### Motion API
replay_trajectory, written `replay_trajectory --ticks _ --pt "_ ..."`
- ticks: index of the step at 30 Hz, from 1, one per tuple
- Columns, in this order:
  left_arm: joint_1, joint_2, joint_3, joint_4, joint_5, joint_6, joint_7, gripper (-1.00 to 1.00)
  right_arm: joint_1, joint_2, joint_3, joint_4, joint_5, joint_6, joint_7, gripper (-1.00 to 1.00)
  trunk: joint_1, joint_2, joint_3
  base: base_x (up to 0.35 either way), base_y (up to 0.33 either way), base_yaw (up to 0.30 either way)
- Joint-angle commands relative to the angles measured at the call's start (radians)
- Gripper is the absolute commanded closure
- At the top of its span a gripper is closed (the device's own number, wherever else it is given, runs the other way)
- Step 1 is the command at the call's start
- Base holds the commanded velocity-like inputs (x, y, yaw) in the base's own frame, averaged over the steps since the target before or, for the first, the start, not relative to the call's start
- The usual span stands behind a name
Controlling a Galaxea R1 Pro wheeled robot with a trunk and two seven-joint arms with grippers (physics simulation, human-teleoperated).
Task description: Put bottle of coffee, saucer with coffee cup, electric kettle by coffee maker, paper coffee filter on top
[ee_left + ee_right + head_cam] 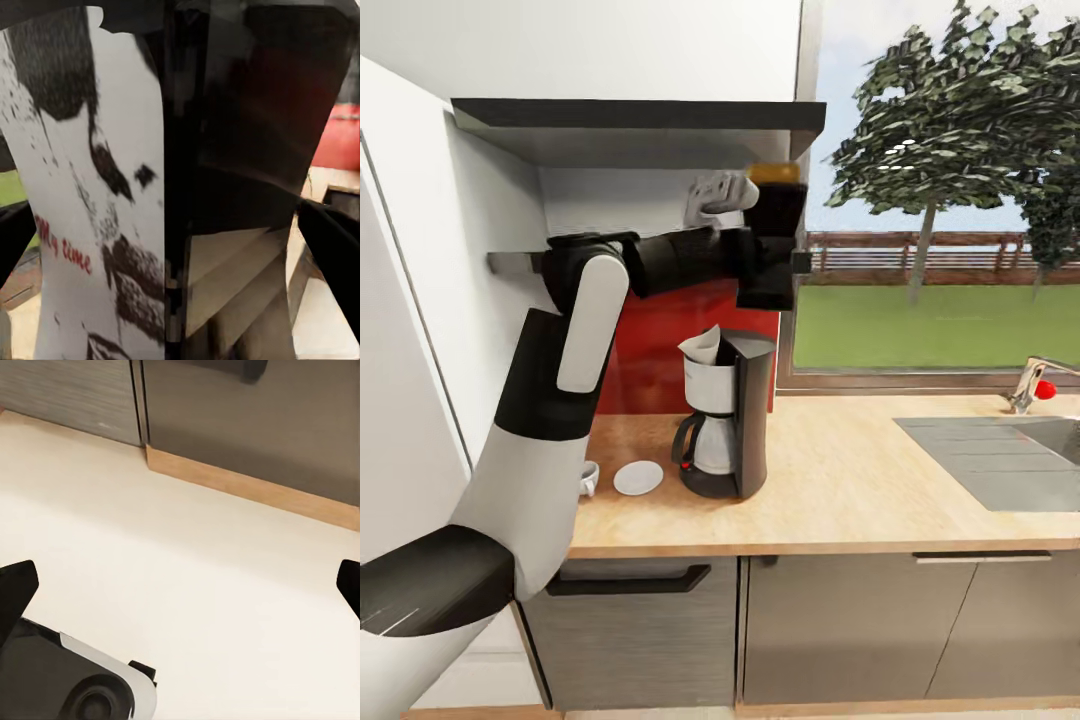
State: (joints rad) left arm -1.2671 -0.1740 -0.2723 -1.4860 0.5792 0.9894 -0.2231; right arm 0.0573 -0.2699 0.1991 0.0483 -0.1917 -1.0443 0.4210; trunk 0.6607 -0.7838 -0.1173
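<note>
My left gripper point(772, 255) is raised to shelf height and shut on the bottle of coffee point(777, 205), a dark bottle with an orange lid. Its white "My time" label point(75, 187) sits close between the fingers point(330, 247) in the left wrist view. Below it the black coffee maker point(728, 420) stands on the countertop point(840, 500) with a paper filter point(703, 345) on top. Left of it lie a white saucer point(638, 478) and a cup point(589, 478), half hidden by my arm. My right gripper point(180, 589) hangs open over the floor.
A pale grey part of my left gripper shows beside the bottle. The dark upper shelf point(640, 115) is just above the bottle. A sink point(1010, 450) with a faucet point(1035, 385) lies at the counter's right. Cabinet fronts point(247, 427) stand ahead of the right gripper.
</note>
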Motion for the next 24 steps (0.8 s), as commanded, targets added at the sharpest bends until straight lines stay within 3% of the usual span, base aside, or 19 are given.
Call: replay_trajectory --ticks 1,5,6,9,12,14,16,17,18,20,21,24 --pt "0.008 -0.001 0.0 0.0 -0.014 0.003 -0.07 1.0 -0.001 0.0 0.007 0.001 -0.011 -0.003 0.006 -1.0 0.0 -0.001 -0.001 -0.025 -0.004 0.0" --pt "0.053 -0.001 -0.007 -0.001 -0.014 0.002 -0.217 1.0 -0.001 0.0 0.007 0.001 -0.011 -0.003 0.005 -1.0 0.0 -0.001 -0.001 -0.012 -0.002 0.0" --pt "0.095 -0.001 -0.025 -0.004 -0.015 -0.001 -0.277 1.0 -0.001 0.0 0.007 0.001 -0.011 -0.003 0.005 -1.0 0.0 -0.001 -0.001 -0.003 0.0 0.0" --pt "0.154 -0.001 -0.068 -0.017 -0.017 -0.005 -0.336 1.0 -0.001 0.0 0.007 0.001 -0.011 -0.003 0.005 -1.0 0.0 -0.001 -0.001 -0.002 0.0 0.0" --pt "0.209 0.023 -0.114 -0.034 -0.017 -0.018 -0.374 1.0 -0.001 -0.001 0.006 0.001 -0.011 -0.003 0.005 -1.0 0.0 -0.001 -0.001 0.0 0.0 0.0" --pt "0.267 0.06 -0.17 -0.048 -0.018 -0.062 -0.44 1.0 -0.001 -0.001 0.006 0.001 -0.011 -0.003 0.005 -1.0 0.0 -0.001 -0.001 0.0 0.0 0.0" --pt "0.3 0.094 -0.203 -0.053 -0.019 -0.13 -0.522 1.0 -0.001 -0.001 0.006 0.001 -0.011 -0.003 0.005 -1.0 0.0 -0.001 -0.001 0.0 0.0 0.0" --pt "0.308 0.106 -0.21 -0.054 -0.018 -0.154 -0.548 1.0 -0.001 -0.001 0.006 0.001 -0.011 -0.003 0.005 -1.0 0.0 -0.001 -0.001 0.0 0.0 0.0" --pt "0.334 0.137 -0.225 -0.054 -0.018 -0.203 -0.595 1.0 -0.001 -0.001 0.006 0.001 -0.011 -0.003 0.005 -1.0 0.0 -0.001 -0.001 0.0 0.0 0.0" --pt "0.365 0.167 -0.238 -0.055 -0.018 -0.242 -0.626 1.0 -0.001 -0.001 0.006 0.001 -0.011 -0.003 0.005 -1.0 0.0 -0.001 -0.001 0.0 0.0 0.0" --pt "0.415 0.206 -0.25 -0.056 -0.018 -0.292 -0.656 1.0 -0.001 -0.001 0.006 0.001 -0.011 -0.003 0.005 -1.0 0.0 -0.001 -0.001 0.0 0.0 0.0" --pt "0.485 0.236 -0.27 -0.056 -0.018 -0.378 -0.692 1.0 -0.001 -0.001 0.006 0.001 -0.011 -0.003 0.005 -1.0 0.0 -0.001 -0.001 0.0 0.0 0.0"
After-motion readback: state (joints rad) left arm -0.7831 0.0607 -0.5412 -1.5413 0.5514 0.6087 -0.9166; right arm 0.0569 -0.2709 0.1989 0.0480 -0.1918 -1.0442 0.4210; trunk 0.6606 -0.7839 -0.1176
